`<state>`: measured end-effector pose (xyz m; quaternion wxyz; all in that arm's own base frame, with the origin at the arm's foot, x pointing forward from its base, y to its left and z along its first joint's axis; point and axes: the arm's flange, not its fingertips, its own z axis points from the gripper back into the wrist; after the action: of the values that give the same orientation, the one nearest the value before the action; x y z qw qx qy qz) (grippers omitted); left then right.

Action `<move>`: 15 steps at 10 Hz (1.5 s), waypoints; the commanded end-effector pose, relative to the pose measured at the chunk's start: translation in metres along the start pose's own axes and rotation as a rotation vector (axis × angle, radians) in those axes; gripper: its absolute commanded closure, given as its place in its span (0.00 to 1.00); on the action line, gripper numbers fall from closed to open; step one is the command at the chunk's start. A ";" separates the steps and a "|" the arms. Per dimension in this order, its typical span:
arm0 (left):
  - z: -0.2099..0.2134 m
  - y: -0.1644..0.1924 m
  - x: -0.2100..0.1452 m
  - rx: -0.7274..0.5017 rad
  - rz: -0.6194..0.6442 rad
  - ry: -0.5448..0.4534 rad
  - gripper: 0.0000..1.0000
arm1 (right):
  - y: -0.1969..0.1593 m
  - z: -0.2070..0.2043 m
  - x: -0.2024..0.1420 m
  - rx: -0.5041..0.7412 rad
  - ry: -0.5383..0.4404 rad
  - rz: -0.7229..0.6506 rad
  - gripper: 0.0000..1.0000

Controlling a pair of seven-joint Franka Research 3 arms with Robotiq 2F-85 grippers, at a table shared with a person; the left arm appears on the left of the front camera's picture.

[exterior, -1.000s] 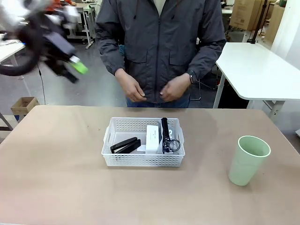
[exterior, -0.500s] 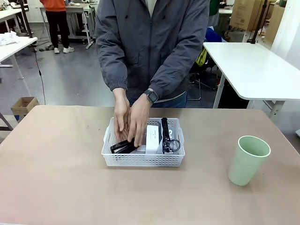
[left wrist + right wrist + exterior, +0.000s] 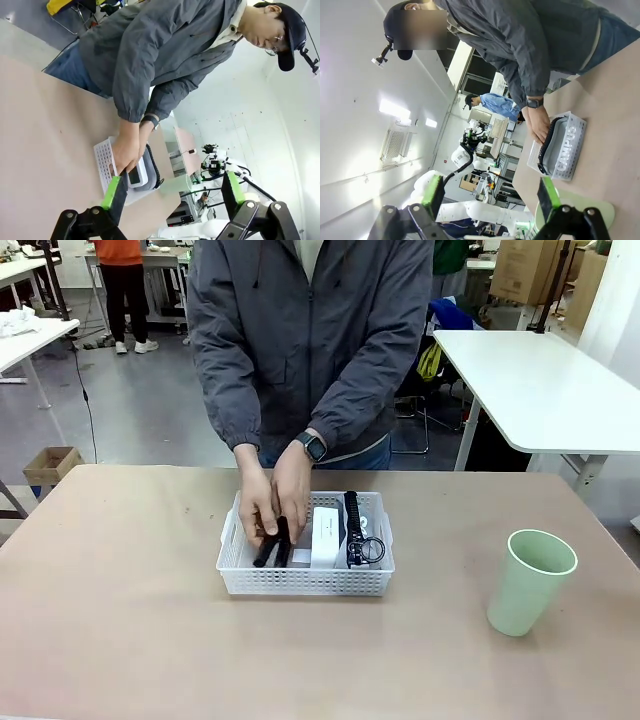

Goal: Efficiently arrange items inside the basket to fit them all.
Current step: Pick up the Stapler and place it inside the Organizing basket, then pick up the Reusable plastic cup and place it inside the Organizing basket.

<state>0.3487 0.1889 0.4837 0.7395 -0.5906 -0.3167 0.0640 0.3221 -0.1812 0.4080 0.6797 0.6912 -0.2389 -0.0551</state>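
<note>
Gripping stapler (image 3: 271,548), both hands (image 3: 290,495) inside basket (image 3: 300,583).

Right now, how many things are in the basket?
3: black stapler at left under the person's hands, white box in the middle, black strap with a ring at right. Hands may hide more.

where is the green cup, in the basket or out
Out. The green cup stands upright on the table, to the right of the white basket and apart from it.

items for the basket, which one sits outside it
The pale-green cup, upright on the table right of the basket; stapler, white box and black strap with a ring are inside it.
</note>
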 end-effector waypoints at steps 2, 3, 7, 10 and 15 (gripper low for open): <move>0.002 -0.009 -0.002 0.012 -0.016 0.000 0.00 | 0.003 0.002 -0.002 0.002 0.009 0.012 0.00; 0.002 -0.009 -0.002 0.012 -0.016 0.000 0.00 | 0.003 0.002 -0.002 0.002 0.009 0.012 0.00; 0.002 -0.009 -0.002 0.012 -0.016 0.000 0.00 | 0.003 0.002 -0.002 0.002 0.009 0.012 0.00; 0.002 -0.009 -0.002 0.012 -0.016 0.000 0.00 | 0.003 0.002 -0.002 0.002 0.009 0.012 0.00; 0.002 -0.009 -0.002 0.012 -0.016 0.000 0.00 | 0.000 0.000 -0.013 -0.027 0.090 0.052 0.00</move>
<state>0.3456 0.1874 0.4913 0.7417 -0.5849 -0.3230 0.0589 0.3199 -0.1792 0.4058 0.6866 0.6876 -0.2316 -0.0461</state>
